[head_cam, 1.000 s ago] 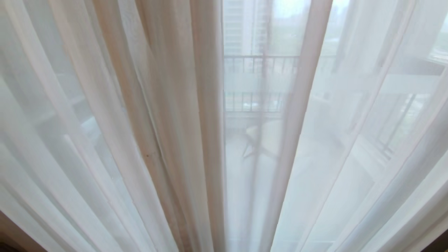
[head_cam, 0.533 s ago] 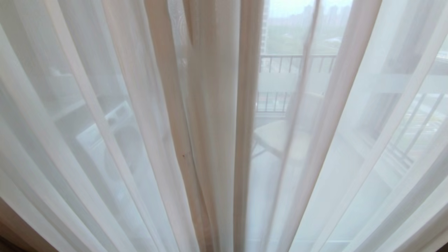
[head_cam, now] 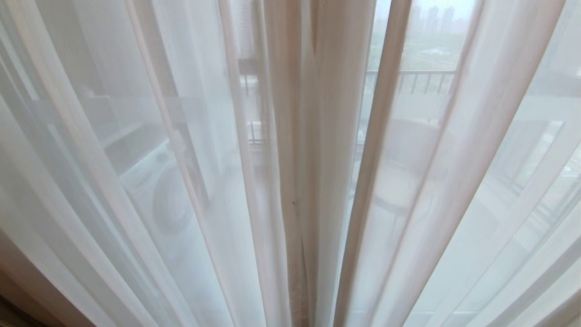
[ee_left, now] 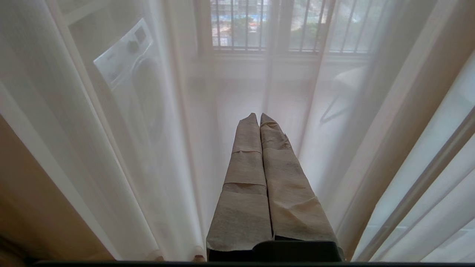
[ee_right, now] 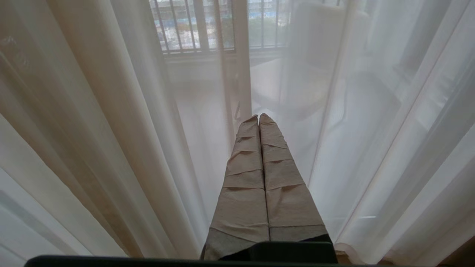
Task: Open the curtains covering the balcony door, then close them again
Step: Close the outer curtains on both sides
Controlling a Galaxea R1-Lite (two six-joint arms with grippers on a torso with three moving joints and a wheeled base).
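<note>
Sheer white curtains (head_cam: 136,150) fill the head view, hanging shut in long pleats, with a denser beige bunch of folds (head_cam: 313,136) at the centre. The balcony door stands behind them and shows only dimly, as a pale band (head_cam: 422,106) across the glass. Neither arm is in the head view. My left gripper (ee_left: 259,115) is shut, its tape-wrapped fingers (ee_left: 246,155) pressed together with nothing between them, pointing at the voile (ee_left: 111,148). My right gripper (ee_right: 258,116) is shut and empty too, just in front of the voile (ee_right: 122,122).
Through the sheer fabric I see a white washing machine (head_cam: 159,190) on the left, a dark balcony railing (head_cam: 422,81) at the back and a pale chair or small table (head_cam: 399,181) on the right. The machine (ee_left: 130,63) also shows in the left wrist view.
The whole head view has shifted, so the camera has moved leftwards: the bunched folds slid right in the picture, and the washing machine came into sight on the left.
</note>
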